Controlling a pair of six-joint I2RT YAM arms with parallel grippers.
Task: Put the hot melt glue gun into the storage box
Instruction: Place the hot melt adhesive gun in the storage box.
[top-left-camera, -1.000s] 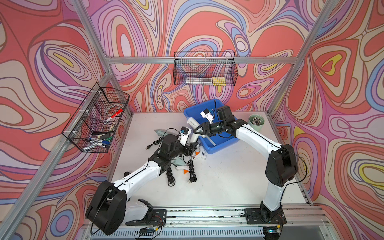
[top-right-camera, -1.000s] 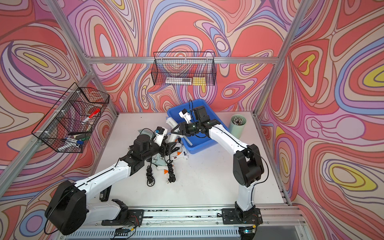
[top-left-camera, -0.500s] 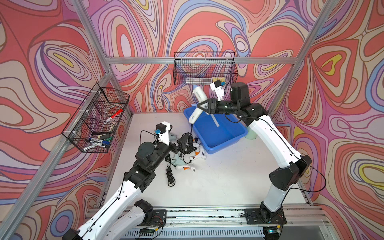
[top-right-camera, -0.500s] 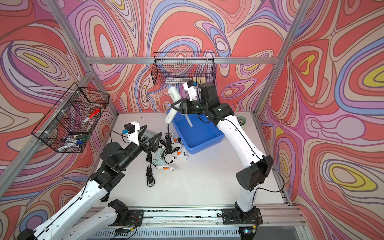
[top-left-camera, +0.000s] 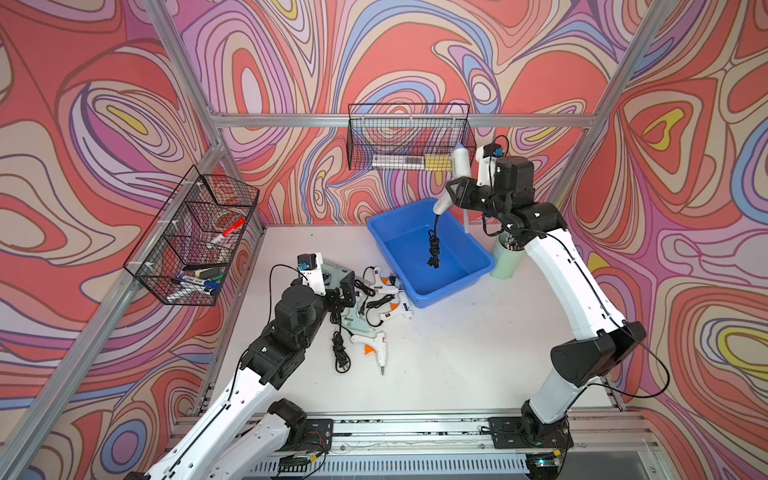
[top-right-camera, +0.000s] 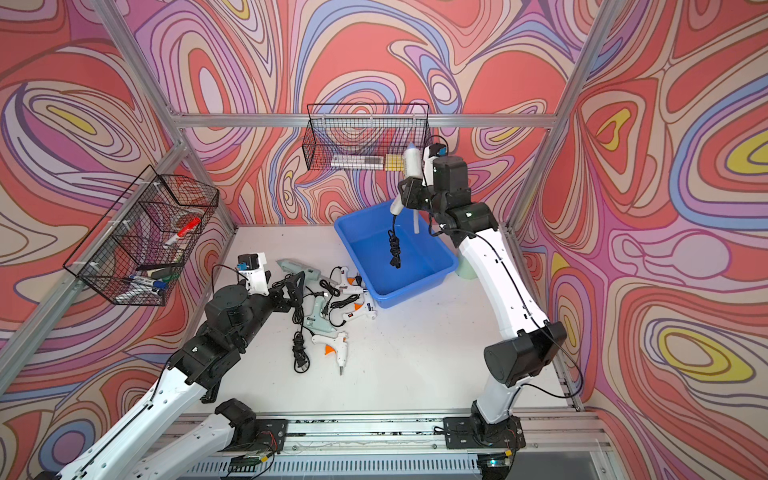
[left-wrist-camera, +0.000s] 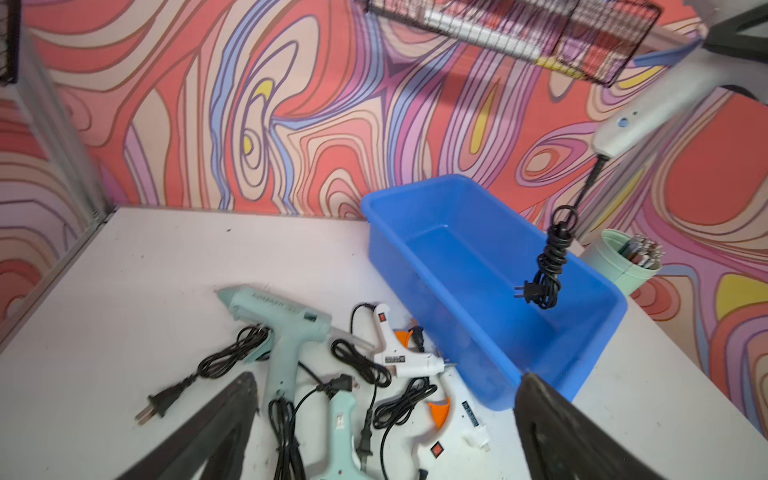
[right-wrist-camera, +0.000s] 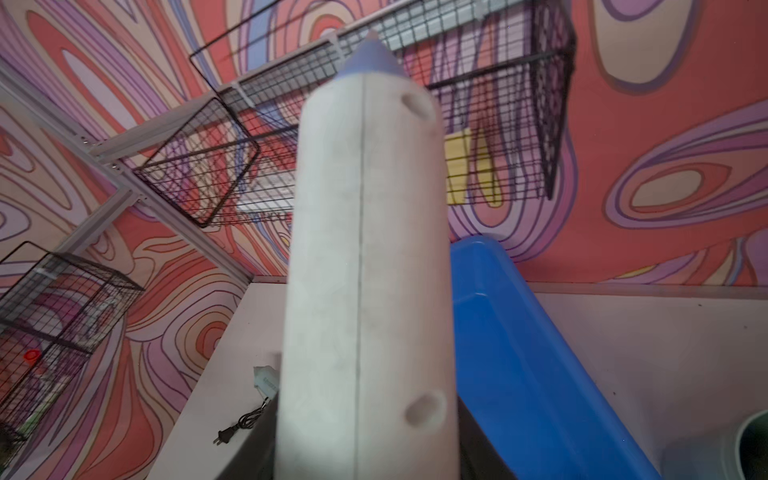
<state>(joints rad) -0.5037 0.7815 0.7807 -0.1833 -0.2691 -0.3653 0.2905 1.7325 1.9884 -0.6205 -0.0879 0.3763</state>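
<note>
Gripping the glue gun (top-left-camera: 460, 163) (cord (top-left-camera: 433, 245) dangling), right gripper (top-left-camera: 454, 189) hovers above storage box (top-left-camera: 435, 296).

Raised lettering is seen along the barrel of the pale green glue gun (left-wrist-camera: 279, 318), but it cannot be made out. A dark printed label is carried on the white glue gun (left-wrist-camera: 409, 364); its print is too small to be read.
</note>
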